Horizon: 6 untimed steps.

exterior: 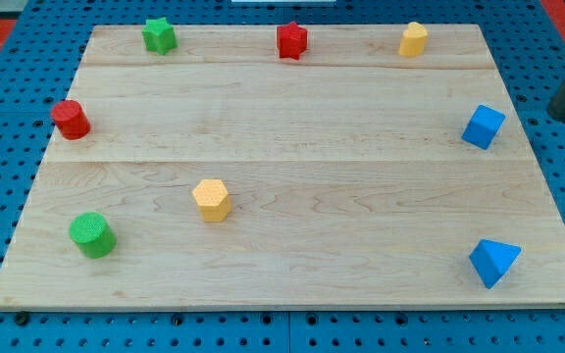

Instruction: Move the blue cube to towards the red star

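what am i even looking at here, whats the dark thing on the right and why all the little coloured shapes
One camera looks down at a wooden board on a blue pegboard. The dark thing is the robot arm's rod; my tip sits just off the board's right edge, right of the blue cube, not touching it. It only pushes blocks; nothing is held. Along the top: green star, red star, yellow block. Left: red cylinder, green cylinder. Also a yellow hexagon and a blue wedge-like block.
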### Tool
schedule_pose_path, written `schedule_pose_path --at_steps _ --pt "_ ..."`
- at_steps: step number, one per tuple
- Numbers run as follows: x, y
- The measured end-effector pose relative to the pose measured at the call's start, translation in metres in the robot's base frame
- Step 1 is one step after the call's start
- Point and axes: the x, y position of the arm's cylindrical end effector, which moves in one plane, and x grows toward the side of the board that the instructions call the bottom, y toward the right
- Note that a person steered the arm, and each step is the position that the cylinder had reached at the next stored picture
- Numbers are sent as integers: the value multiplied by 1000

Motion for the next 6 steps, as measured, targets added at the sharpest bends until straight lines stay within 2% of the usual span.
schedule_pose_path --at_steps 1,3,4,5,6 --pt "9 -26" --pt "-31 -164" --pt "-21 -113" --pt "14 -82" --pt "24 -156"
